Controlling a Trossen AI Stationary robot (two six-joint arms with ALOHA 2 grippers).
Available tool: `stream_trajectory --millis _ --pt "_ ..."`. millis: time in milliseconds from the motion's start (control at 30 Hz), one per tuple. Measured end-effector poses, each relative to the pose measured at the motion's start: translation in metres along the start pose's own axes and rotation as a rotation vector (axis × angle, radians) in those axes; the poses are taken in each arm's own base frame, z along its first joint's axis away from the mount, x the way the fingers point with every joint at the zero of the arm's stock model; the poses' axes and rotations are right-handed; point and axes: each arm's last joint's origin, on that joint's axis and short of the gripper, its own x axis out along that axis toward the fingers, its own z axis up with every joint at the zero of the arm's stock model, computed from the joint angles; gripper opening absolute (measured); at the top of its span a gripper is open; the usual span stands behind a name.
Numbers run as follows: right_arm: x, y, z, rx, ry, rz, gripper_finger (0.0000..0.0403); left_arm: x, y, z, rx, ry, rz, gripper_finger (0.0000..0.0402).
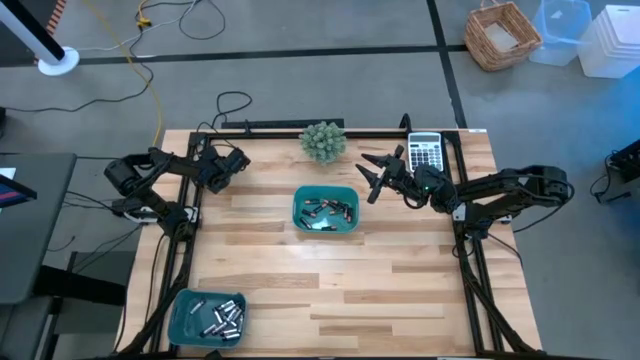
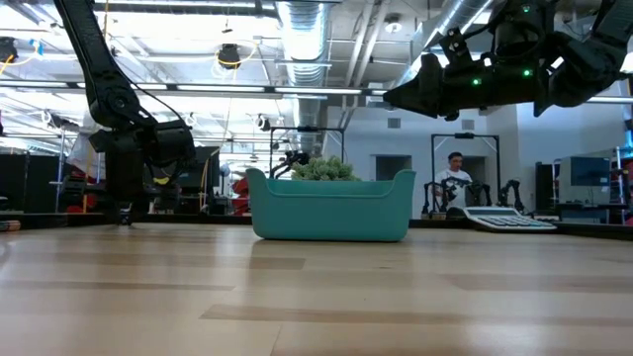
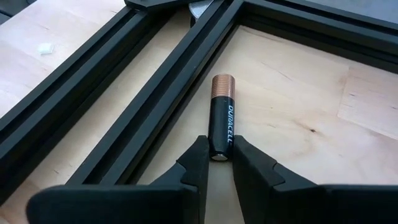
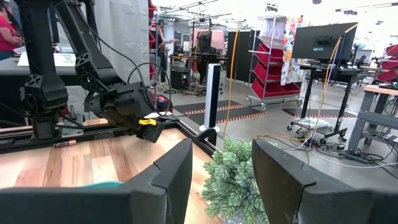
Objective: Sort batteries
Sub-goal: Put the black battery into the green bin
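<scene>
Closing on a single battery (image 3: 222, 117) at centre of the left wrist view: black body, copper-coloured top end, lying flat on the wooden table (image 1: 340, 280) just beside a black frame rail (image 3: 155, 106). Long axis running straight away from the left gripper (image 3: 217, 163), near end sitting between the two fingertips, copper end pointing off toward the top of that frame. Fingers narrowed to a slim gap on either side of the near end; contact looks close or just made, firm hold not confirmed. Lettering down the black body reads DURACELL.

In the high view, left gripper (image 1: 228, 165) at upper left of the table, by the frame corner; plainly the nearer arm. Right gripper (image 1: 375, 176) hovering at upper right centre, fingers well apart, nothing between them, well clear of this battery.

More batteries heaped in the teal tray (image 1: 325, 208) at table centre, and another lot in a second teal tray (image 1: 206, 315) at lower left. Calculator (image 1: 426, 152) at upper right edge, key markings too small to read.

Judgement: coming move hinges on squeezing square across the near end, then lifting along the rail without snagging it.
</scene>
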Motion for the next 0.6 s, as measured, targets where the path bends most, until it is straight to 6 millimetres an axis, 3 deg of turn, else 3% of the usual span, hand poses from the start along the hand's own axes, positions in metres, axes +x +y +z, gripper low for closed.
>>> stream_trajectory --millis 600 --pt "0.0000 0.0000 0.0000 0.000 0.000 0.000 0.0181 -0.0092 -0.0038 -0.0071 0.031 -0.040 -0.029 0.0051"
